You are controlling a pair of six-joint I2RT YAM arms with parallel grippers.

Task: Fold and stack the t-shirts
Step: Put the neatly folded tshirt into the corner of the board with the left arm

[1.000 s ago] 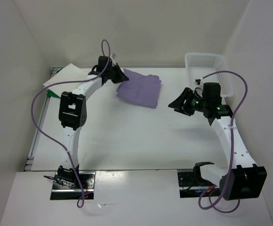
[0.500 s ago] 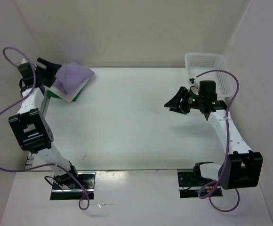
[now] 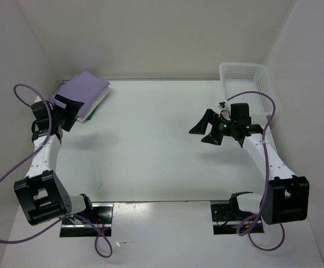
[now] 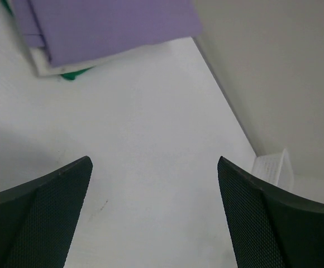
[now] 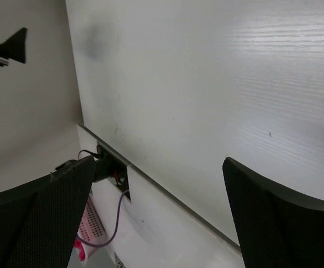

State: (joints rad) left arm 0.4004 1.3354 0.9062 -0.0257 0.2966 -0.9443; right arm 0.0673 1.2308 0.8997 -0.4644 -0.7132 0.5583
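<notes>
top external: three shirts piled at far left corner, both grippers empty

the lavender shirt (image 3: 85,89) lies folded on top of the pile at the table's (image 3: 151,162) far left corner. under it the white shirt (image 4: 43,60) and green shirt (image 4: 70,75) show only as thin edges. the left gripper (image 3: 68,111) hangs just beside the pile's near edge, jaws spread wide, holding nothing. the right gripper (image 3: 204,132) is well apart over the right half of the table, also spread and empty, near the basket (image 3: 246,75) at the far right corner.

handling guess: light, limp cloth, so the layers would slide and the folds flop open if pinched by one ply. better to pinch a folded edge through every layer.

hard to tell: how neatly the two lower shirts are folded. the left wrist view cuts the pile off at its top edge, and the right wrist view shows no shirt.
</notes>
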